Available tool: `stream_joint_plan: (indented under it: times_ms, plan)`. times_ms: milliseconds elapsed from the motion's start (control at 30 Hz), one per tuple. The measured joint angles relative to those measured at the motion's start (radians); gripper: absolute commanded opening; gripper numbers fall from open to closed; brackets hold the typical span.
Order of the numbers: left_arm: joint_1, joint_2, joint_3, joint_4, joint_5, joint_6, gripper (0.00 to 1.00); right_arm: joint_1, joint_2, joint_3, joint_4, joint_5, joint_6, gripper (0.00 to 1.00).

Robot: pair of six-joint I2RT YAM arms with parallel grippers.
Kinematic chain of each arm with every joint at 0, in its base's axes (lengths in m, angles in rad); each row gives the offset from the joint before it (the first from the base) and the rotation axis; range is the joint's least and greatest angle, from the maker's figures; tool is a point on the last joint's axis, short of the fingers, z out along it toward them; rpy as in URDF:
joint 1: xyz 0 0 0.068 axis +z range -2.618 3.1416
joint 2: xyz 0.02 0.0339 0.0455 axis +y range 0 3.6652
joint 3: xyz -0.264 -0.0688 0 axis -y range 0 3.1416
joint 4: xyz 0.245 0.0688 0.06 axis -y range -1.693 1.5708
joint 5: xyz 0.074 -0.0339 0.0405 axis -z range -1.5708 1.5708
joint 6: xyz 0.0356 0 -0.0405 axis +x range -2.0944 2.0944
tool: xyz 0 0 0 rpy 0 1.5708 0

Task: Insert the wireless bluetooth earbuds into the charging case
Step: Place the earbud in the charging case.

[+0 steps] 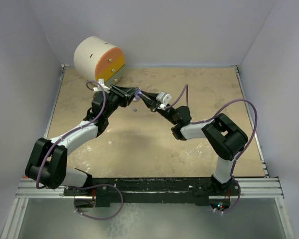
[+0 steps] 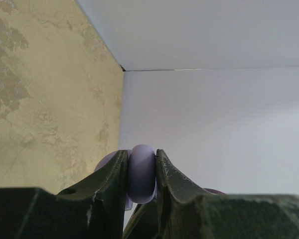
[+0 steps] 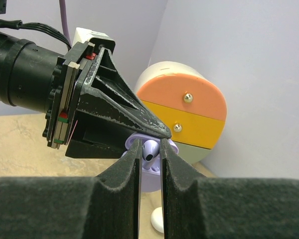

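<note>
My left gripper (image 2: 142,155) is shut on the lilac charging case (image 2: 142,173), held edge-on above the table. In the right wrist view the case (image 3: 150,175) sits open under the left gripper's black fingers (image 3: 120,110). My right gripper (image 3: 150,145) is shut on a purple earbud (image 3: 150,150), which hangs right at the case's open top, its tip down inside. In the top view both grippers meet at mid-back, left (image 1: 133,93) and right (image 1: 143,96), with the case (image 1: 138,93) between them.
A white cylinder with orange, yellow and green drawer fronts (image 1: 100,60) (image 3: 189,117) stands at the back left corner. A small white rounded thing (image 3: 157,220) lies on the table below the grippers. Grey walls enclose the tan table (image 1: 154,144).
</note>
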Motion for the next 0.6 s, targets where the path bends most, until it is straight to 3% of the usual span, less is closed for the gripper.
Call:
stream_joint_plan:
  times_ms: [600]
  plan:
    - [0.0, 0.0, 0.019, 0.0, 0.0, 0.0, 0.0, 0.0, 0.0, 0.003, 0.002, 0.0, 0.004, 0.17]
